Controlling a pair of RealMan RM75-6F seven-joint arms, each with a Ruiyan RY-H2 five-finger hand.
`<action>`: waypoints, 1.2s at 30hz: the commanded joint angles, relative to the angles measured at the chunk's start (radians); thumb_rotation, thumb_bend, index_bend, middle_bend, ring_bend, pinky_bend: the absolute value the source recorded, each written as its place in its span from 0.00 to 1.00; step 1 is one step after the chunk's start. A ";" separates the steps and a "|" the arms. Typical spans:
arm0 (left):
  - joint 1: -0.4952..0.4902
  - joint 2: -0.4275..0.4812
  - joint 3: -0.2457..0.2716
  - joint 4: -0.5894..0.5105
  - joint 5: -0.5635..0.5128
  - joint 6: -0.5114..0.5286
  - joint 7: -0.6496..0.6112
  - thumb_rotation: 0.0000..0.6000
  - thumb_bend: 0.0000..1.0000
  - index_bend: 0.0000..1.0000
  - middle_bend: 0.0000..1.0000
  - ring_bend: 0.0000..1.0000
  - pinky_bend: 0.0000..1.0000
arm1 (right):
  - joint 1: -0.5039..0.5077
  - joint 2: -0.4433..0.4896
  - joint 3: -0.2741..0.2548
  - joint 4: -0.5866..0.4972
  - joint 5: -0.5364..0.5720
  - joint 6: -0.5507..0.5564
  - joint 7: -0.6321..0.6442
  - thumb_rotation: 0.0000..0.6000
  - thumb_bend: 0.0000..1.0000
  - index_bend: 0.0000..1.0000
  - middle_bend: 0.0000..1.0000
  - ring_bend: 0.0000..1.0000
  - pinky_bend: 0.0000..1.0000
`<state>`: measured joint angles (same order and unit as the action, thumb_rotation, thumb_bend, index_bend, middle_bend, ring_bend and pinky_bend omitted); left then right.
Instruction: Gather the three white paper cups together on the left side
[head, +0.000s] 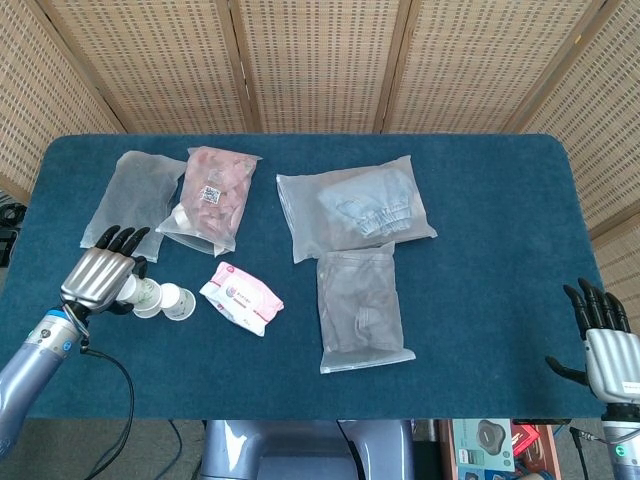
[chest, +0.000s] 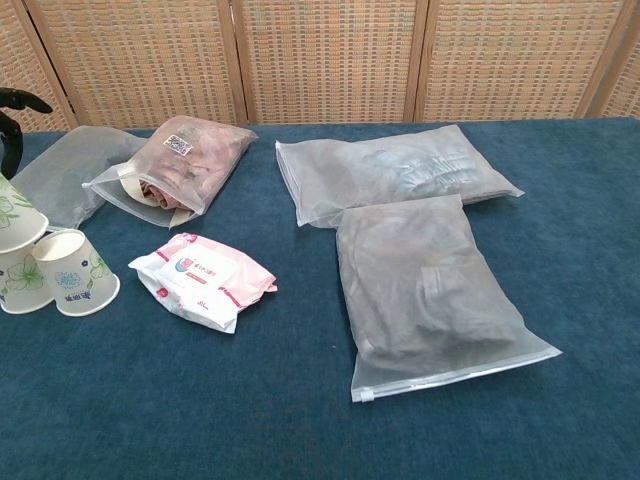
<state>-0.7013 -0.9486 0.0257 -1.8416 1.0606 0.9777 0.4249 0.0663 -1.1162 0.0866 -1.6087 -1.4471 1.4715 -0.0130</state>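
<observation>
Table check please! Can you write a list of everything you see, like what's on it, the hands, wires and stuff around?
Surface: blue table, cloth-covered.
Job's things: three white paper cups bunched at the left edge; one under the left hand.
Clutter: wipes pack, pink bag, three clear clothing bags.
Hands: left hand holds a cup; right hand off the table, fingers apart, holding nothing.
Cables: black cable below the left arm.
Surroundings: woven screen behind.

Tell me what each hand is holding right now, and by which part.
The left hand holds a white paper cup, fingers wrapped around its side wall, beside the other two cups. The right hand holds nothing, fingers spread.
</observation>
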 joint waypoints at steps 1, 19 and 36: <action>-0.002 -0.010 -0.008 0.002 -0.006 -0.004 0.007 1.00 0.17 0.49 0.00 0.00 0.00 | 0.000 0.000 0.000 0.000 -0.002 0.001 0.001 1.00 0.09 0.00 0.00 0.00 0.00; -0.026 -0.014 -0.023 -0.015 -0.077 -0.045 0.091 1.00 0.17 0.49 0.00 0.00 0.00 | -0.007 -0.001 0.005 0.003 -0.007 0.023 0.012 1.00 0.09 0.00 0.00 0.00 0.00; -0.039 -0.046 -0.031 0.000 -0.152 -0.028 0.153 1.00 0.17 0.41 0.00 0.00 0.00 | -0.008 0.000 0.006 0.004 -0.014 0.028 0.018 1.00 0.09 0.00 0.00 0.00 0.00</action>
<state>-0.7408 -0.9943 -0.0056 -1.8424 0.9093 0.9502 0.5779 0.0582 -1.1162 0.0926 -1.6046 -1.4621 1.5005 0.0048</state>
